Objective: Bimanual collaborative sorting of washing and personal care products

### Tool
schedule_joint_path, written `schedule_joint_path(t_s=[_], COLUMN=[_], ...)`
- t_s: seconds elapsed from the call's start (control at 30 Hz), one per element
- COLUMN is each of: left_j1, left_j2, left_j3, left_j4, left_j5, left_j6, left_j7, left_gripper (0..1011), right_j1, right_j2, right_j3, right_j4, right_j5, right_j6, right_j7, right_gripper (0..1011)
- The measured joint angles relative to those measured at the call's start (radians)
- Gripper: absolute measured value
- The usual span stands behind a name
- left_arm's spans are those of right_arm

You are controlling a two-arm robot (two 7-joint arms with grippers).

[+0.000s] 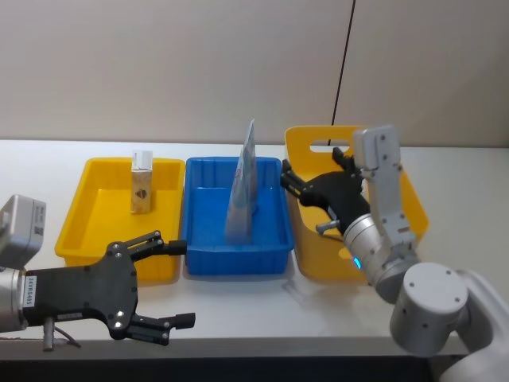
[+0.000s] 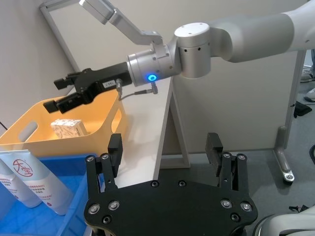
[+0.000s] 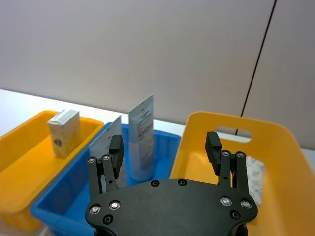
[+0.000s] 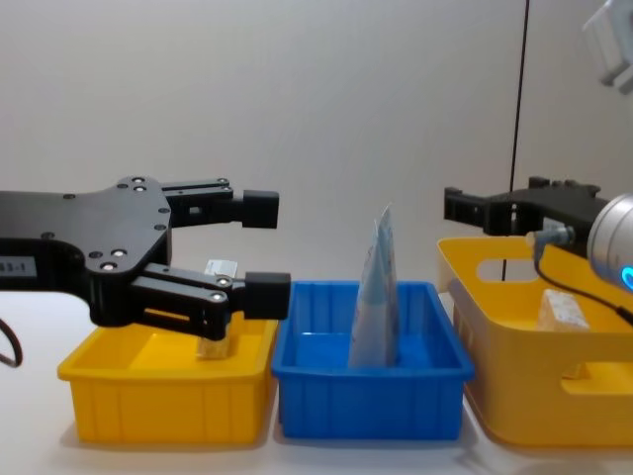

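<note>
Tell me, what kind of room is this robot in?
Probably a robot test lab, not a home. There is a plain white table, a blue tray between two yellow trays for sorting, and blank walls. The left tool and right tool are open.

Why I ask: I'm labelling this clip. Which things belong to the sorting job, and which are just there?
Job: upright carton, lying carton, pale blue tube, white red-lettered tube; left gripper and right gripper, both open.
Just there: left yellow tray, blue tray, right yellow bin, table.
</note>
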Motion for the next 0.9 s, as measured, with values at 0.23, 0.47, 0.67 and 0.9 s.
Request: schedule_joint_path(t_s=[0.23,0.47,0.67,0.9], left_j1=[0.0,0.0,0.0,0.0], left_j2=[0.0,0.0,0.0,0.0], left_j3=[0.0,0.0,0.0,0.0], left_j4=[0.0,0.0,0.0,0.0], left_j5=[0.0,0.0,0.0,0.0], left_j6=[0.0,0.0,0.0,0.0], left_j7=[0.0,0.0,0.0,0.0], left_gripper=[1001,1002,1001,1002], right_j1=[-0.038,-0.048,-0.043,-0.025], right_j2=[-0.013,-0.028,-0.042,-0.059], right_j3=[-0.013,-0.02,-0.025,-0.033], right_j4=[-0.036,-0.036,-0.014,0.016], right_j5=[-0.013,-0.033,-0.052,-0.07], right_j6=[0.007,0.008,0.005,-0.007], right_j7=[-0.009,-0.026,-0.036,-0.039], right_gripper=[1004,1004,1003,1004])
